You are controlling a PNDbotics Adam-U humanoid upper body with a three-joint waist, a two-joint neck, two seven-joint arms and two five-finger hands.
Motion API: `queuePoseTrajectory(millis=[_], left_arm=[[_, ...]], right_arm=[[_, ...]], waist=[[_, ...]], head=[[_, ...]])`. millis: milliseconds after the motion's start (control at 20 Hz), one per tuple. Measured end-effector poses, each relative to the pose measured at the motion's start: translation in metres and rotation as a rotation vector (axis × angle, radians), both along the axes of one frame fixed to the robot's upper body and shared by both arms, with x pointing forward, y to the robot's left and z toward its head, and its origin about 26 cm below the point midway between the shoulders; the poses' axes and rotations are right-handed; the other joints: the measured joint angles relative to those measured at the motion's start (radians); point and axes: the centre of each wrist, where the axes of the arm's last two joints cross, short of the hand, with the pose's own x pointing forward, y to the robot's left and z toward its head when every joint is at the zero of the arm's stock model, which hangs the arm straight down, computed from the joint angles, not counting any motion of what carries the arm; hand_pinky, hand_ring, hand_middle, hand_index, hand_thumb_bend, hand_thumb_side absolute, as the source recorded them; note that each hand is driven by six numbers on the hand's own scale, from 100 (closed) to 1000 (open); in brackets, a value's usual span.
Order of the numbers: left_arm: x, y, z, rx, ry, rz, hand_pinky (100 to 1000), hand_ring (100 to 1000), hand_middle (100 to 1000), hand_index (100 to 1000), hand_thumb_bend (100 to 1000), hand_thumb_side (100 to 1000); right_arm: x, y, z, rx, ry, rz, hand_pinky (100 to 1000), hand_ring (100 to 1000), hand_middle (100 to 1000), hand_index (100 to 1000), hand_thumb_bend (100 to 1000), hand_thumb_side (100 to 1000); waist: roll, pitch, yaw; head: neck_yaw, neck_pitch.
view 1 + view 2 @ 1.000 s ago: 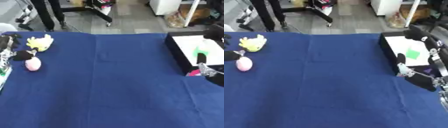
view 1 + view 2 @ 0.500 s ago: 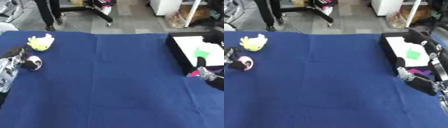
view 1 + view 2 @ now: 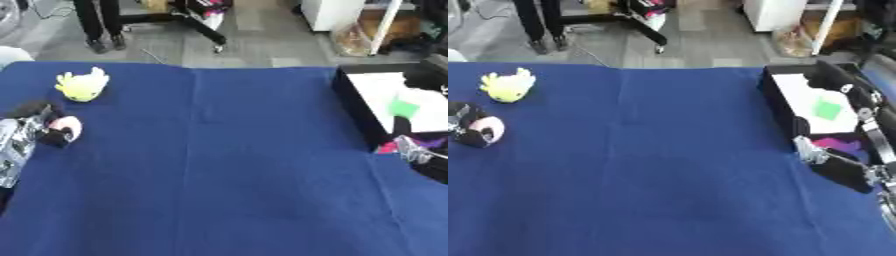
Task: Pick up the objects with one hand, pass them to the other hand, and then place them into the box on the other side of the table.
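Note:
A small pink toy [image 3: 490, 128] lies on the blue tablecloth at the far left, with the dark fingers of my left hand [image 3: 21, 136] curled round it. Just beyond it sits a yellow plush toy [image 3: 81, 85], untouched. At the right edge stands a black box [image 3: 777, 104] with a white inside, holding a green piece [image 3: 827, 109] and something pink and purple [image 3: 835, 145]. My right hand [image 3: 840, 169] is at the box's near corner, fingers relaxed and holding nothing.
The blue cloth [image 3: 227, 165] covers the whole table between the toys and the box. Beyond the far edge are a grey floor, a cart's black legs [image 3: 188, 25] and a standing person's legs.
My left hand has come in from the left edge and closed round the pink toy, which stays in place. The right hand has barely moved beside the box.

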Motion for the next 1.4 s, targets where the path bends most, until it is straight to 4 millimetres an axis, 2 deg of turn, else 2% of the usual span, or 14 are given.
queuePoseTrajectory(millis=[250, 500, 700, 950, 1150, 1400], left_arm=[[-0.002, -0.002, 0.004, -0.008, -0.072, -0.007, 501, 378, 298, 489, 100, 197], [-0.005, -0.018, 0.027, -0.061, -0.198, -0.085, 468, 373, 289, 484, 100, 184], [-0.011, -0.04, 0.052, -0.105, -0.287, -0.202, 451, 371, 286, 483, 100, 177], [-0.022, -0.075, 0.071, -0.199, -0.317, -0.393, 433, 369, 283, 481, 100, 170], [-0.032, -0.103, 0.076, -0.299, -0.286, -0.544, 413, 367, 281, 479, 100, 161], [-0.043, -0.141, 0.072, -0.461, -0.204, -0.704, 404, 371, 286, 483, 100, 150]], right_arm=[[0.0, 0.001, -0.002, 0.008, 0.01, 0.006, 818, 788, 802, 1000, 100, 184], [0.0, 0.005, -0.003, 0.012, 0.018, 0.034, 815, 783, 794, 1000, 100, 197], [0.001, 0.014, -0.004, 0.003, 0.032, 0.115, 815, 783, 794, 1000, 100, 214], [0.005, 0.03, 0.001, -0.038, 0.025, 0.27, 820, 789, 800, 1000, 100, 209], [0.01, 0.045, 0.01, -0.087, -0.014, 0.379, 828, 797, 809, 1000, 100, 198], [0.015, 0.064, 0.023, -0.177, -0.081, 0.483, 847, 818, 830, 1000, 100, 167]], waist=[[-0.001, 0.0, 0.002], [-0.001, 0.0, 0.003], [0.0, 0.0, 0.003], [0.0, -0.001, 0.002], [0.0, -0.001, 0.002], [0.0, -0.001, 0.001]], head=[[0.0, 0.0], [0.0, 0.001], [0.0, 0.004], [-0.005, 0.01], [-0.008, 0.014], [-0.011, 0.018]])
